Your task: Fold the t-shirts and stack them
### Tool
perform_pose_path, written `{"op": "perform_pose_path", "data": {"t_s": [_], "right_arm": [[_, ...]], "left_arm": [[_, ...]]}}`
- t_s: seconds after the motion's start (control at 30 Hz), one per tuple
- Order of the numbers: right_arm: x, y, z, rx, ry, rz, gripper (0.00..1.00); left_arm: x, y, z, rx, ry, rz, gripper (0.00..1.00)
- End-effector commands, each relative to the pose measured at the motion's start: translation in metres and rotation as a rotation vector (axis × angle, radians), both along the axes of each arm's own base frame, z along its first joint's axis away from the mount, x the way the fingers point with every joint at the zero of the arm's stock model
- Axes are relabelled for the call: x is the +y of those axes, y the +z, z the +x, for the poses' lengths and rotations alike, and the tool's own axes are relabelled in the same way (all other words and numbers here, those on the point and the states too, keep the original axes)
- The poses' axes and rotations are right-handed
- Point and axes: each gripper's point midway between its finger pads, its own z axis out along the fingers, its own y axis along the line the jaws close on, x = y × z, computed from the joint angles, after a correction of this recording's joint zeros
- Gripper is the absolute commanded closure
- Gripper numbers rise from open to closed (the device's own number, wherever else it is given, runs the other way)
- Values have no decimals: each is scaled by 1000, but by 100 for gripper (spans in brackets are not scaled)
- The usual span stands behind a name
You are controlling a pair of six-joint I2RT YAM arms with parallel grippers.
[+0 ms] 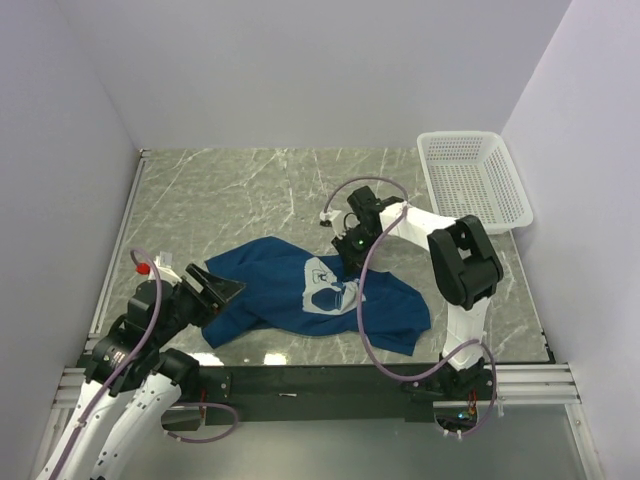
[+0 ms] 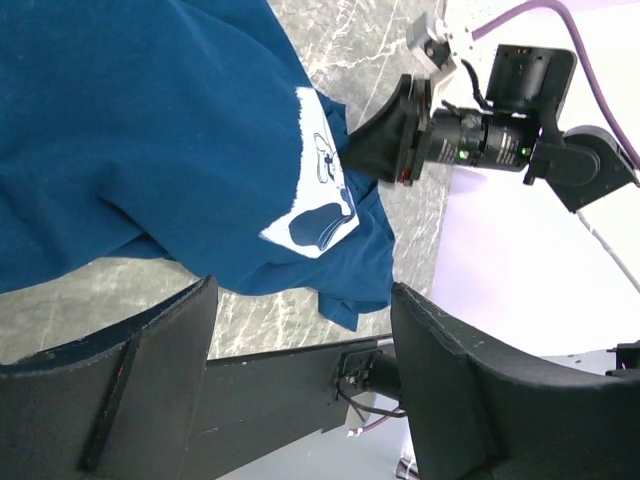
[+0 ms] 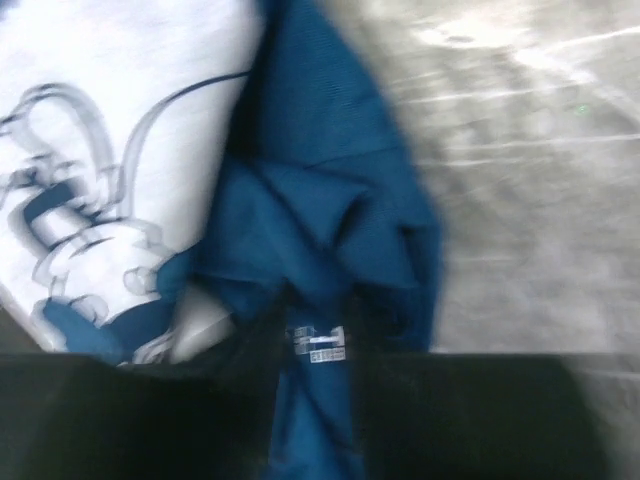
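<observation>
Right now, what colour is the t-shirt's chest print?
White print with dark blue drawing; best in left wrist view.

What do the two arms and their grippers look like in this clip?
The left arm and right arm have white links and black joints. A mauve cable loops along each. The left gripper and right gripper are black with broad wedge fingers. Small green lights show behind the right one.

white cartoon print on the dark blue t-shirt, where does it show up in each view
top external: the white square cartoon print sits near centre, on the dark blue cotton t-shirt.
left wrist: print at the middle of the picture.
right wrist: print fills the upper left.
shared landmark: the black right hand, beside the print in every view.
</observation>
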Motion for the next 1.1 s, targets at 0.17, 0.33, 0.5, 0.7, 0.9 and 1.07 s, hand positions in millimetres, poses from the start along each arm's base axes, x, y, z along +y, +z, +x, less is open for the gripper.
{"op": "perform_pose_path", "data": {"t_s": [0.17, 0.33, 0.5, 0.7, 0.9, 1.07], "right_arm": [[-74, 80, 124, -535, -462, -203, 100], [-150, 145, 163, -727, -800, -192, 100], [-150, 122, 152, -593, -722, -191, 26], [-134, 137, 125, -614, -520, -109, 21], [-82, 126, 42, -357, -32, 111, 24], [-93, 78, -13, -197, 45, 49, 26]], "left_arm": [[1, 2, 6, -43, 5, 7, 25], [-8, -5, 12, -41, -22, -7, 25], [-13, -6, 23, -46, -43, 18, 25], [-21, -19, 31, -29, -88, 57, 24], [-27, -59, 41, 40, -118, 108, 24], [-33, -96, 45, 130, -151, 135, 26]]}}
